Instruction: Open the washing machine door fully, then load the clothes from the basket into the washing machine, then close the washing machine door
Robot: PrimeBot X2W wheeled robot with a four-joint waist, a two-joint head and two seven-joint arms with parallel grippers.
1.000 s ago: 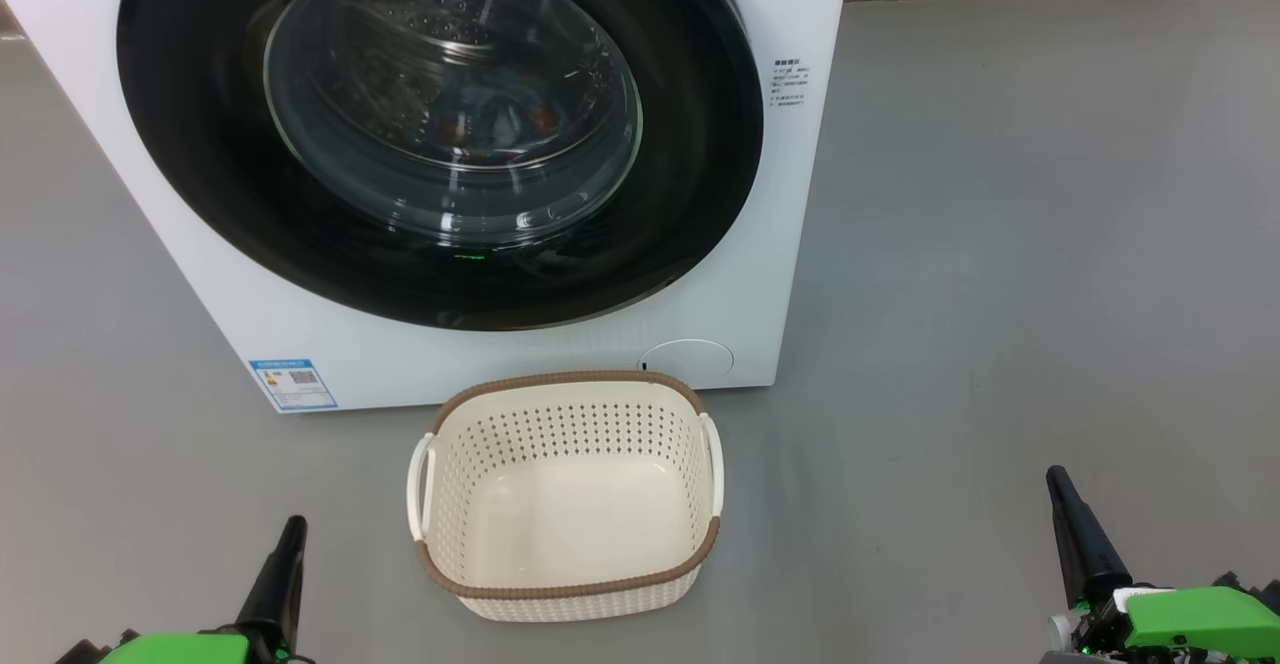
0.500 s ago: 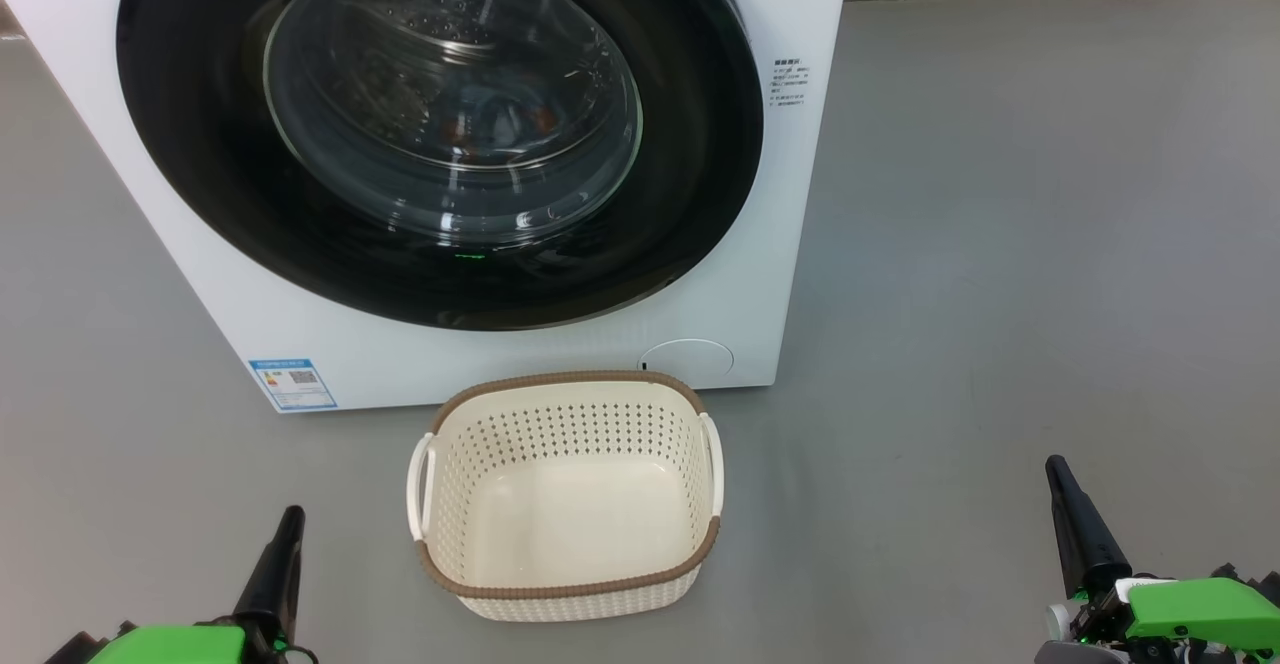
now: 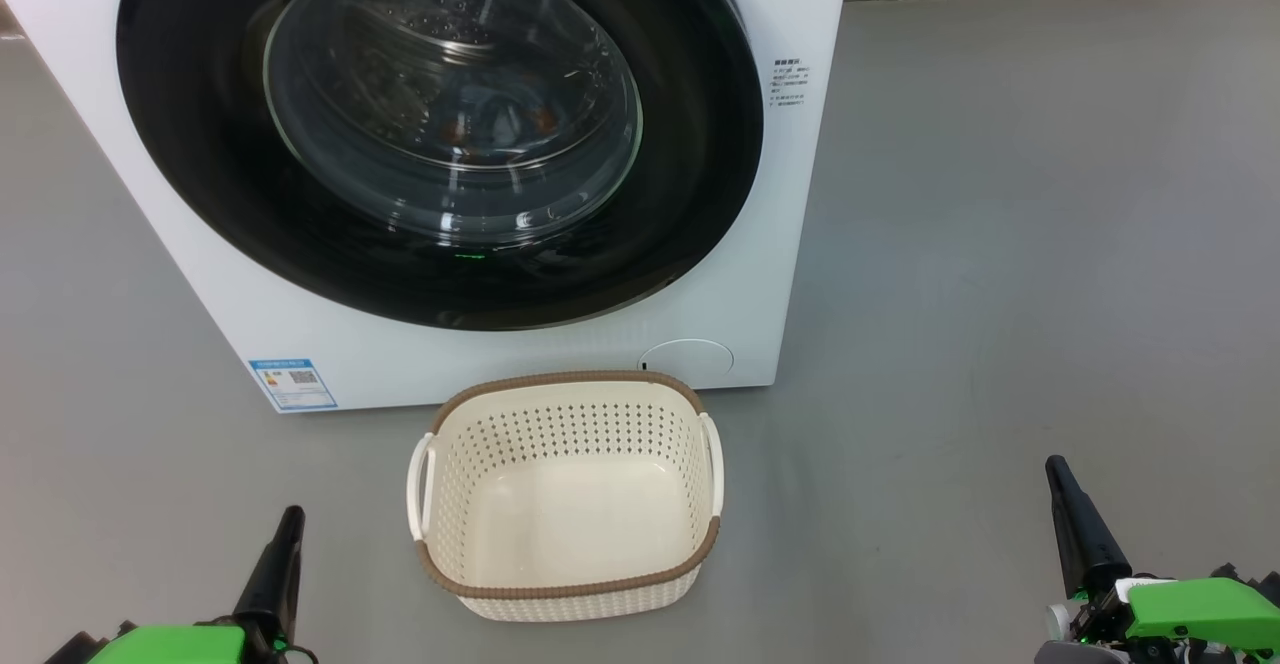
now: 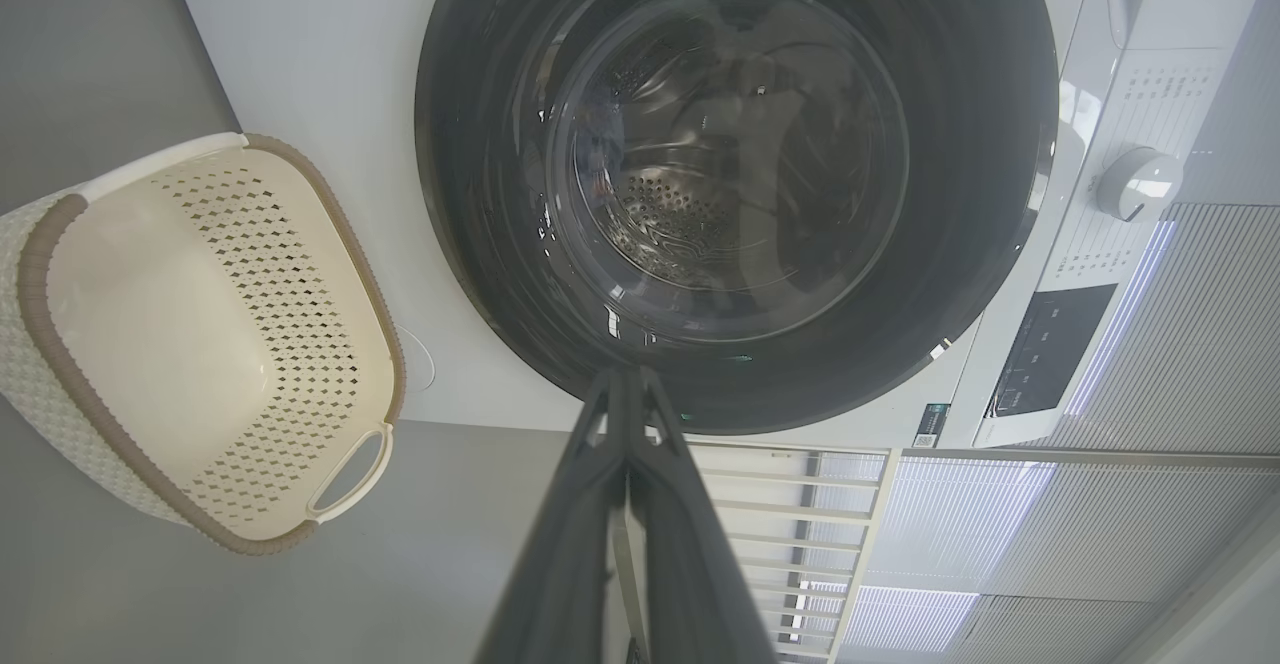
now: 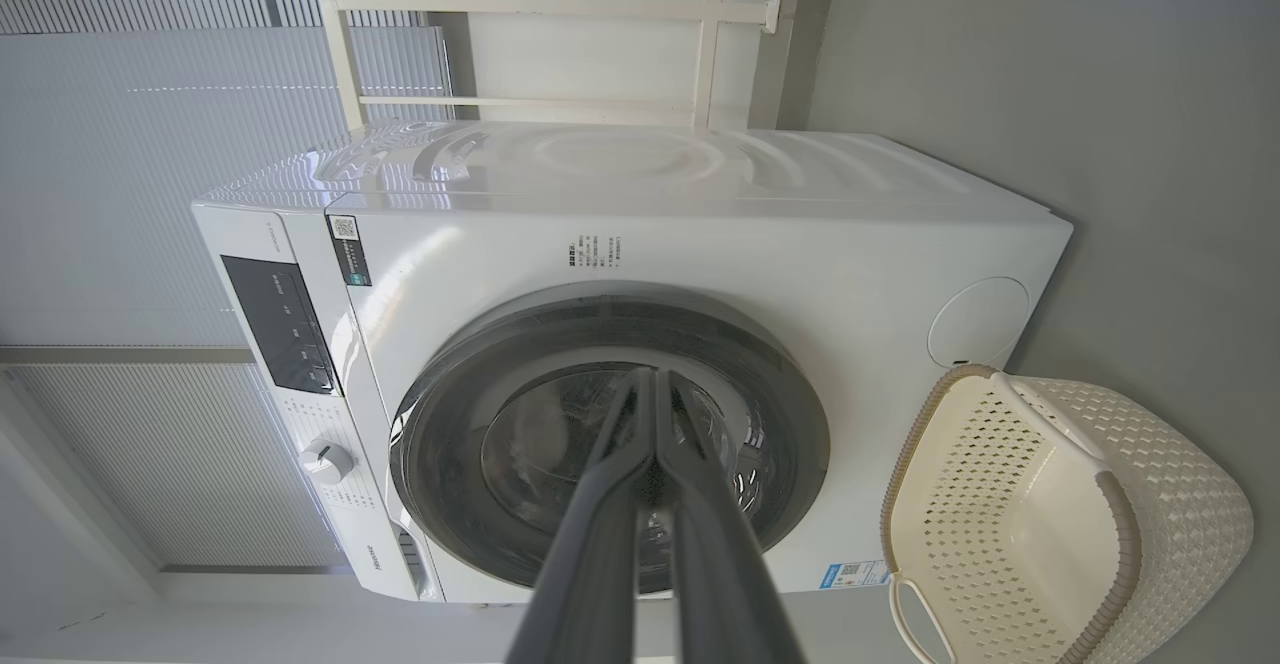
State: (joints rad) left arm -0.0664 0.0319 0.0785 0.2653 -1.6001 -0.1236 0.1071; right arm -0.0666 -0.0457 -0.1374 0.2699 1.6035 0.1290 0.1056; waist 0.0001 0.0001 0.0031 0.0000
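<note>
Plainly, the washing machine [image 3: 480, 369] stands on the grey floor [image 3: 1000, 244] with the washing machine door [image 3: 200, 194] shut flat against its white front. Its glossy black ring frames the bulging glass. Through that glass the steel drum is visible, and low inside it lies a dim patch of blue fabric with orange spots, the clothes [image 3: 495, 124]. A white garment cannot be made out behind the reflections.

The basket [image 3: 565, 381] sits on the floor just in front of the machine's lower edge, upright, brown rim up. Its smooth cream bottom is in plain sight. A blue label sticker [image 3: 293, 384] marks the machine's lower left corner, and a round cover [image 3: 687, 357] sits at the lower right, directly behind the basket.

In the head view, the left fingers [image 3: 275, 574] rise from the bottom edge to the left of the basket and are pressed together, gripping nothing. The right fingers [image 3: 1080, 534] stand well off to the basket's right, likewise closed on nothing. Both hang above the floor, apart from basket and machine.

The left wrist view looks along the closed pair toward the door, with a white dial [image 4: 1138, 184] on the control strip. The right wrist view shows a dark control panel [image 5: 280, 324].
</note>
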